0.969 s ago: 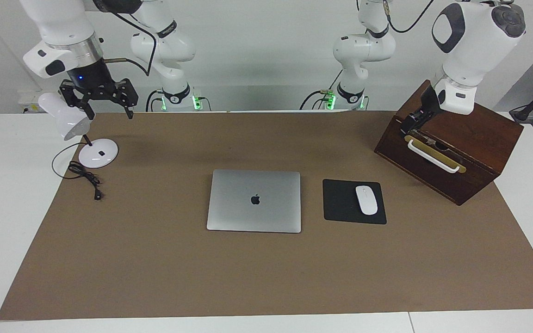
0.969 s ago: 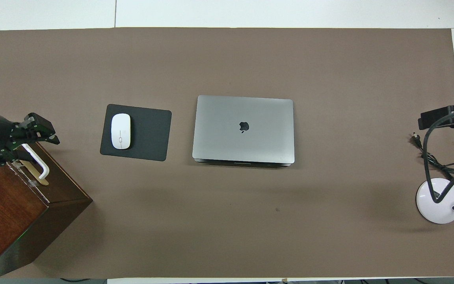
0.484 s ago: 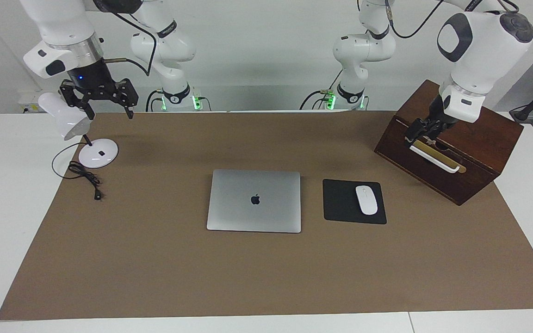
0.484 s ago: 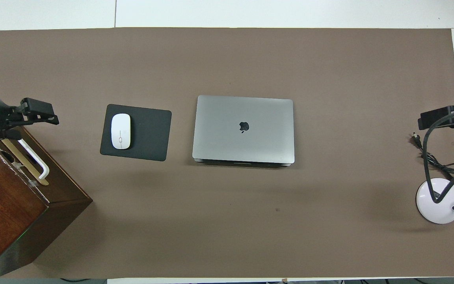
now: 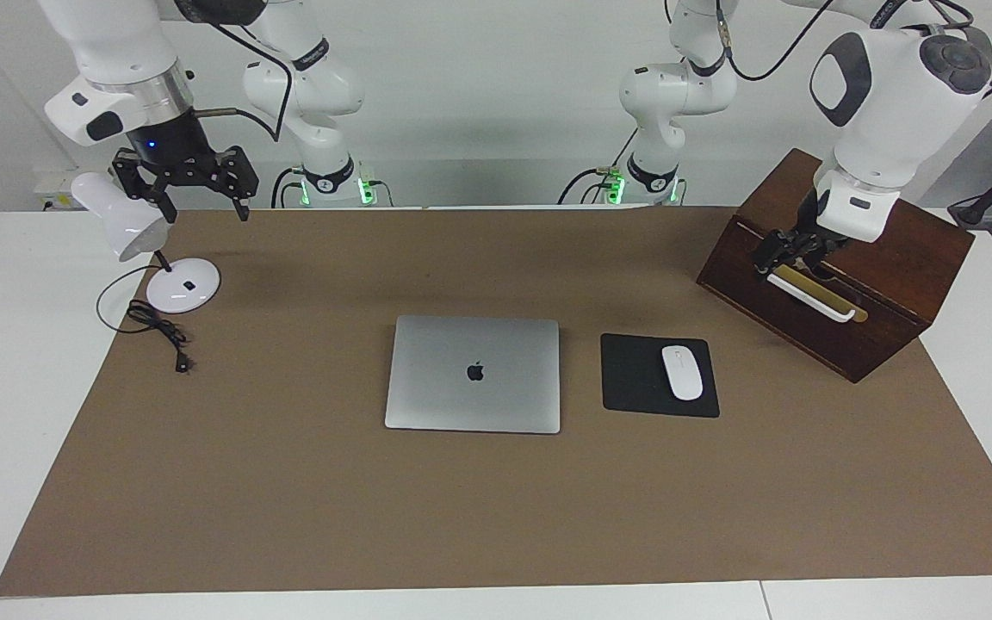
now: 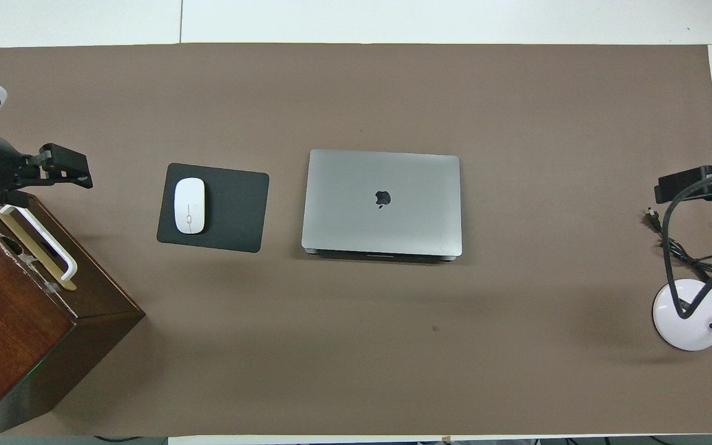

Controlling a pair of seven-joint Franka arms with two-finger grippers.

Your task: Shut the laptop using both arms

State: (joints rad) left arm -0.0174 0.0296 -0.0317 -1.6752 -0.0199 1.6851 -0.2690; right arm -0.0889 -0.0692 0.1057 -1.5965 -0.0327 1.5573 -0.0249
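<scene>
The silver-grey laptop (image 5: 473, 374) lies in the middle of the brown mat with its lid down flat and the Apple logo facing up; it also shows in the overhead view (image 6: 382, 201). My left gripper (image 5: 784, 254), slim and black, hangs at the end of the white handle (image 5: 809, 295) on the wooden box, toward the left arm's end of the table; it also shows in the overhead view (image 6: 62, 173). My right gripper (image 5: 203, 208), a chunky black claw, is open and empty in the air over the white desk lamp (image 5: 121, 226).
A black mousepad (image 5: 659, 375) with a white mouse (image 5: 682, 372) lies beside the laptop. The dark wooden box (image 5: 875, 258) stands tilted at the left arm's end. The lamp's round base (image 5: 183, 285) and its black cable (image 5: 160, 331) lie at the right arm's end.
My left arm's wrist has turned and its gripper has shifted along the box's front to the end of the white handle. The right gripper and the laptop have not moved.
</scene>
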